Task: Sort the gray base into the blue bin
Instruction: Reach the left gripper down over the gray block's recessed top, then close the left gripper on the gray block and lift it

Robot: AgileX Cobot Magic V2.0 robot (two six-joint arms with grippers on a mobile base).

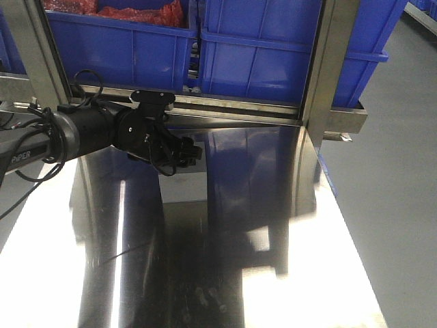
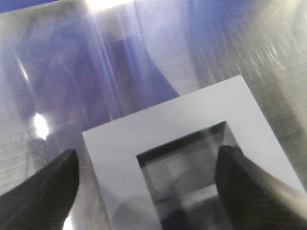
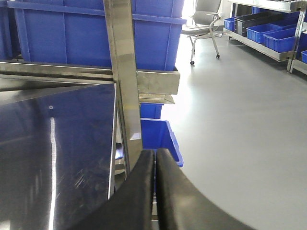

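Observation:
The gray base [image 2: 144, 134], a light gray block with a square recess facing up, lies on the steel table. My left gripper [image 2: 148, 163] hangs just over it, open. The left fingertip [image 2: 53, 184] is outside the block's left edge, and the right fingertip [image 2: 244, 184] is over the right side of the recess. From the front, the left gripper [image 1: 186, 154] hovers above the gray base [image 1: 183, 187] near the table's back. A blue bin [image 1: 273, 55] stands on the rack behind it. My right gripper [image 3: 154, 154] is shut on nothing, past the table's right edge.
A second blue bin [image 1: 116, 41] to the left holds red items [image 1: 143, 12]. Steel rack posts [image 1: 328, 75] and a rail stand between table and bins. A small blue bin [image 3: 160, 136] sits low by the post [image 3: 125, 81]. An office chair [image 3: 204, 21] stands on the gray floor.

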